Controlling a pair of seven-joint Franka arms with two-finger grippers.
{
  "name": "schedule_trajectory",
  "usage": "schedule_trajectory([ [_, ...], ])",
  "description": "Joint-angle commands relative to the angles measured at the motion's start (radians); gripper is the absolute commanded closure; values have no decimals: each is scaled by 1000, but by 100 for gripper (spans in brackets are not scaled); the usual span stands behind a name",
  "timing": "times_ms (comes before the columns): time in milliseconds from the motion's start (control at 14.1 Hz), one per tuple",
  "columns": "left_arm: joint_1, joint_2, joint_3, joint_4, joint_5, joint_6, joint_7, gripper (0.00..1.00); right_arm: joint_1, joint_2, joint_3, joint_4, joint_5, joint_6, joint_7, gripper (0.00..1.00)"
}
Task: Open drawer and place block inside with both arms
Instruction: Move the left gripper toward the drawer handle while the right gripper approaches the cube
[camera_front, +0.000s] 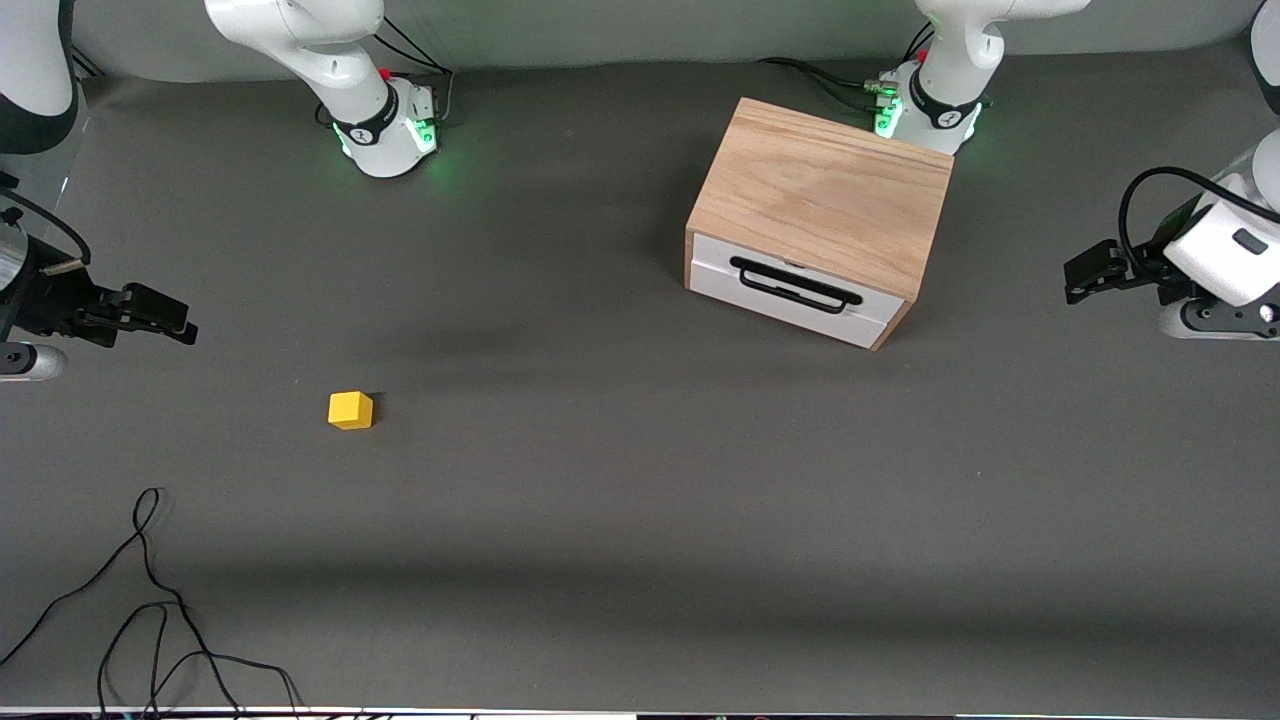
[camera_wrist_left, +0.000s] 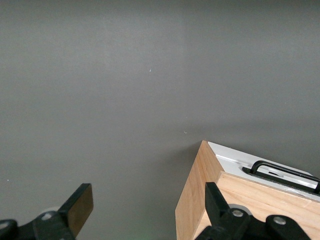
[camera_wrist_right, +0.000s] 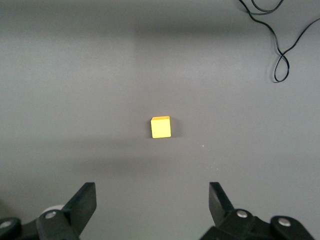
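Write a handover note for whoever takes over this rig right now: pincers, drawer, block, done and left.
Left pincer: open, empty, up beside the cabinet at the left arm's end.
Right pincer: open, empty, at the right arm's end; the block sits in its wrist view.
Drawer: shut, handle untouched.
Block: on the table, nearer the front camera than the cabinet.
Done: nothing. Left: open drawer, pick block, place inside.

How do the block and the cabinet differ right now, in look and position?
The block is a small plain yellow cube; the cabinet is far bigger, light wood with a white drawer front and black handle. The block lies toward the right arm's end of the table and nearer the front camera; the cabinet stands toward the left arm's end, near its base. Both rest untouched on the table; the drawer is shut.
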Motion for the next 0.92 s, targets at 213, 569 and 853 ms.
schedule_trajectory([
  [213, -8, -4, 5, 11, 1, -23, 12, 0, 5, 8, -4, 22, 13, -3, 24, 0],
  [569, -7, -3, 7, 11, 1, -23, 12, 0, 3, 15, -4, 20, 8, 29, 22, 0],
  [853, -7, 5, 5, 10, 1, -24, 4, 0, 3, 95, -4, 3, -36, 12, 7, 0],
])
